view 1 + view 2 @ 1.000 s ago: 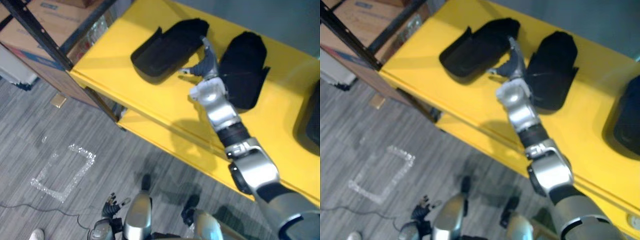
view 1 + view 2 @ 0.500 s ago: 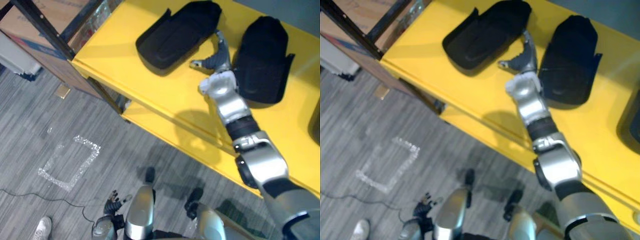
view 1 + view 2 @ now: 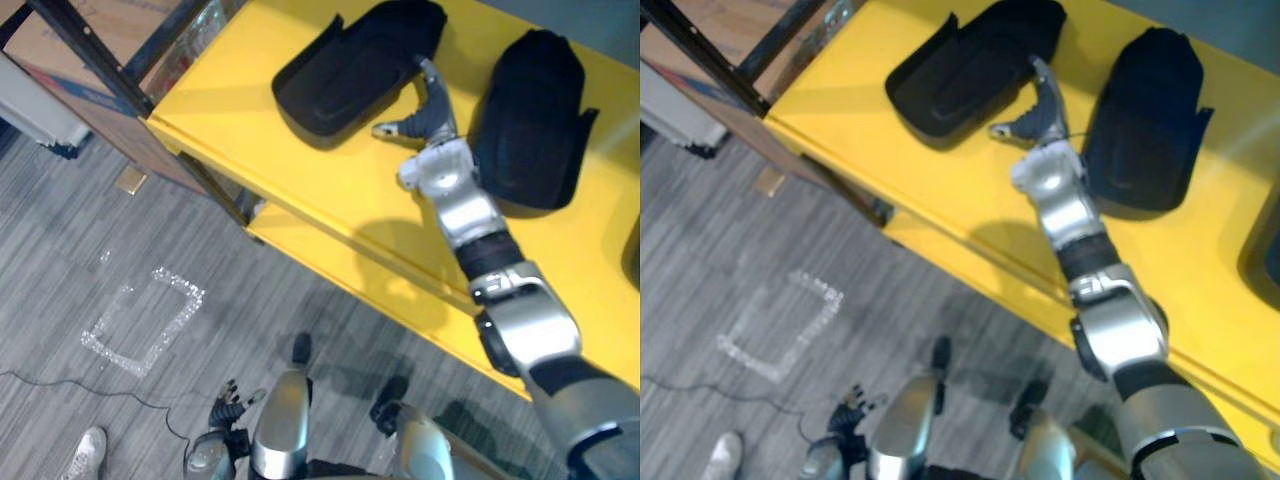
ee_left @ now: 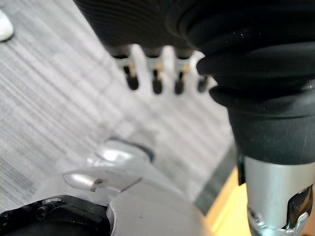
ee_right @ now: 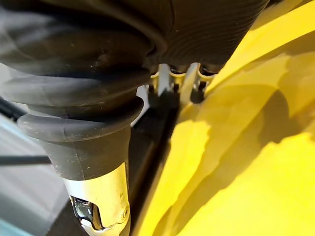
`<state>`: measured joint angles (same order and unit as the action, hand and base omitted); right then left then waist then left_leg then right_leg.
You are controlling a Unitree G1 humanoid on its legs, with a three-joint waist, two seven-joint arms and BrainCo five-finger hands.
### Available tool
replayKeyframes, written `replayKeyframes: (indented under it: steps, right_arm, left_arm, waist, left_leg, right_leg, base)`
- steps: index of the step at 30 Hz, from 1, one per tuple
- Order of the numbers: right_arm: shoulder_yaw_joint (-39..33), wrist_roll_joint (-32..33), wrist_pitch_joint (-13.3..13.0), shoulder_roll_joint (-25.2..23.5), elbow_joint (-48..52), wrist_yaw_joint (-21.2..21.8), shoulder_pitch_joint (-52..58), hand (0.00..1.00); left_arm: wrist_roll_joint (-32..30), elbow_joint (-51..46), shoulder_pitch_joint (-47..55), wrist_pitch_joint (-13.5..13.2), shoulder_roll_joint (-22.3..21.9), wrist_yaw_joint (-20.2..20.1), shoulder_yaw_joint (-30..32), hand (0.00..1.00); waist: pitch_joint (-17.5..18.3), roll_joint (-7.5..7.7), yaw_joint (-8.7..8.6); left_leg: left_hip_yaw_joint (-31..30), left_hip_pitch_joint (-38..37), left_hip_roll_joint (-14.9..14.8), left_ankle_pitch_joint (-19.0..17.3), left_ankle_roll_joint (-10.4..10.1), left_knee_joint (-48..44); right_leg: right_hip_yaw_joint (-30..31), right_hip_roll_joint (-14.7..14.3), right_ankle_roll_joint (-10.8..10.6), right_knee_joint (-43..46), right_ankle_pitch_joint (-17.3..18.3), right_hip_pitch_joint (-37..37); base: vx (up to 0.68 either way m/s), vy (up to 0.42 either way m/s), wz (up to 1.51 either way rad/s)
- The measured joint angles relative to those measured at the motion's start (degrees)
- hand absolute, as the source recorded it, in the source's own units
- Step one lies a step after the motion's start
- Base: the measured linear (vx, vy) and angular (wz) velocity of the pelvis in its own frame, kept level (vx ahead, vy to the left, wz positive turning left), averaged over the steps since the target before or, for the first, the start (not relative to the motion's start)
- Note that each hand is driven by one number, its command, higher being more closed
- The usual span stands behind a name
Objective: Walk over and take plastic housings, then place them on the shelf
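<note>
Two black plastic housings lie on the yellow shelf top: a long one to the left and a rounded one to the right. My right hand rests between them. It is open, with straight fingers reaching to the long housing's near end and the thumb spread out to the side. My left hand hangs low over the floor, its fingers relaxed and holding nothing.
A third black housing shows at the shelf's right edge. A lower yellow shelf level juts out below. At upper left, a dark metal rack frame holds a cardboard box. The grey floor has a taped square, and a person's shoe is nearby.
The camera has shifted, so the shelf sits differently in view and more of a shoe shows at lower left. My right hand stays between the two housings, barely moved.
</note>
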<state>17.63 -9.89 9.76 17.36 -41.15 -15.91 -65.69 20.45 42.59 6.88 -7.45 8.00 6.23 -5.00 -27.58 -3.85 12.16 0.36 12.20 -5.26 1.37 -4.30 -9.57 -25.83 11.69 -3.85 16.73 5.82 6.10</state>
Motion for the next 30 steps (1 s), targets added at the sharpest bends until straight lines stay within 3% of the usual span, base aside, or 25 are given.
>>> replayKeyframes:
  steps: [5,9,13,17,20,22,24,28,30]
  right_arm:
    - [0.64,-0.45,-1.60,0.00,-0.48,-0.32,0.00,0.00]
    - [1.76,-2.62,-6.41,-0.86,-0.57,-1.64,-0.02,0.00]
    - [3.19,-4.90,-8.48,-3.31,-0.53,-4.18,-0.29,0.00]
    - [3.80,-9.05,-7.04,-4.51,-0.51,-11.05,-2.66,0.00]
    - [1.90,-10.40,-6.56,-4.38,0.13,-19.92,-4.12,0.00]
    - [-0.36,-10.68,-6.45,-3.73,1.85,-25.85,-4.43,0.00]
    - [-1.36,-11.19,-6.14,-3.33,4.39,-28.69,-4.43,0.00]
    - [-2.35,-11.13,-5.86,-3.40,9.94,-30.45,-3.99,0.00]
    - [-3.53,-10.47,-5.90,-3.56,16.07,-29.95,-1.03,0.00]
  left_arm:
    - [0.02,-0.79,0.00,-0.01,0.02,0.06,-0.11,0.00]
    - [1.66,-1.25,0.00,-0.06,-0.01,0.04,-0.20,0.00]
    - [1.74,-2.17,0.00,-0.10,-0.05,0.04,-0.36,0.00]
    - [1.51,-2.44,0.00,-0.39,-0.09,0.32,-0.63,0.00]
    - [0.75,-2.73,0.03,-3.08,-0.08,1.07,-0.82,0.00]
    - [-0.48,-4.71,0.04,-6.13,-0.06,3.83,-0.89,0.00]
    - [-1.06,-8.23,0.04,-8.48,-0.07,7.02,-0.87,0.00]
    - [-4.36,-21.27,0.09,-12.52,-0.11,15.05,-0.65,0.00]
    - [-10.03,-32.29,0.07,-14.25,-0.91,19.78,-0.09,0.00]
  waist:
    - [0.00,-0.01,0.79]
    - [0.02,-0.06,1.95]
    - [0.01,-0.07,2.97]
    - [0.01,-0.07,3.54]
    - [0.01,-0.06,3.58]
    - [0.01,-0.06,3.31]
    - [0.01,-0.06,2.55]
    - [0.01,-0.06,1.06]
    - [0.01,-0.06,-0.15]
  left_leg:
    - [-0.63,0.31,0.10,0.01,-0.02,-0.04]
    - [-1.47,1.76,0.11,0.08,-0.13,-0.48]
    - [-1.63,1.96,0.23,0.09,-0.14,-0.67]
    - [-1.83,2.02,0.39,0.09,-0.14,-0.82]
    - [-1.71,2.00,0.40,0.10,-0.15,-0.94]
    - [-1.40,1.84,0.35,0.11,-0.16,-0.97]
    - [-1.05,1.77,0.26,0.12,-0.17,-0.95]
    - [0.63,0.35,0.03,0.14,-0.17,-0.41]
    - [1.91,-1.69,0.09,0.13,-0.15,0.47]
  right_leg:
    - [-0.76,0.21,0.14,0.61,0.61,0.06]
    - [-1.27,0.16,0.20,0.94,0.81,0.90]
    - [-1.56,0.26,0.19,0.93,0.81,0.87]
    - [-1.82,0.41,0.17,0.94,0.80,0.67]
    - [-1.74,0.45,0.00,0.88,0.67,0.63]
    - [-1.18,0.36,-0.15,0.73,0.45,0.66]
    - [-0.87,0.23,-0.23,0.36,0.07,0.69]
    - [0.67,0.05,-0.17,-0.48,-0.73,0.53]
    - [1.66,0.12,-0.32,-1.20,-1.15,-0.59]
  base:
    - [0.00,-0.003,0.07]
    - [0.01,-0.004,0.09]
    - [0.00,0.004,0.02]
    - [0.00,0.006,0.03]
    - [-0.02,0.011,-0.01]
    - [-0.01,0.013,-0.07]
    - [0.00,0.012,-0.09]
    - [0.00,0.017,-0.23]
    - [0.01,0.024,-0.26]
